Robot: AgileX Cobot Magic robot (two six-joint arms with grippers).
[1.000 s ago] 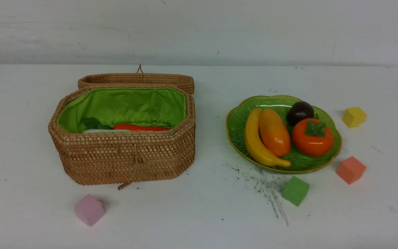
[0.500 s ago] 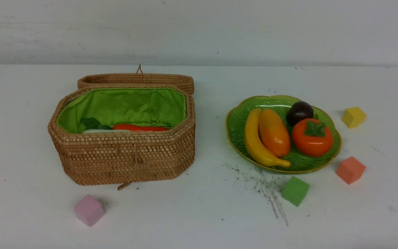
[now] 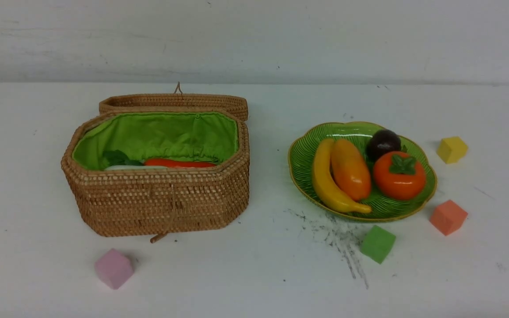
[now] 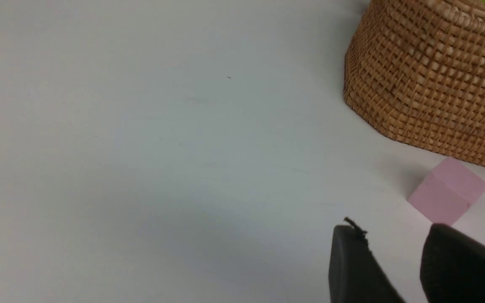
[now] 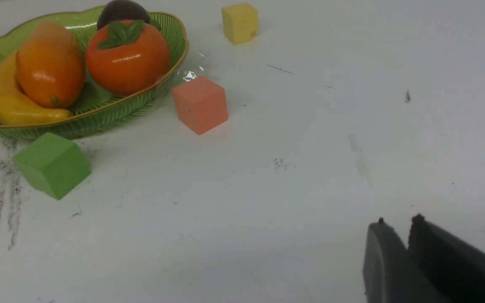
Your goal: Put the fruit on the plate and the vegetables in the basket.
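The white tabletop carries the open basket at 9 o'clock, with the vegetables lying low inside against its near wall. The plate at 3 o'clock holds all the fruit. Pastel cubes sit around the plate; a pink cube lies at 7 o'clock. The left end effector hangs released, its tips parted, grasping nothing. The right end effector is nearly clenched, a narrow slit between its tips, empty.
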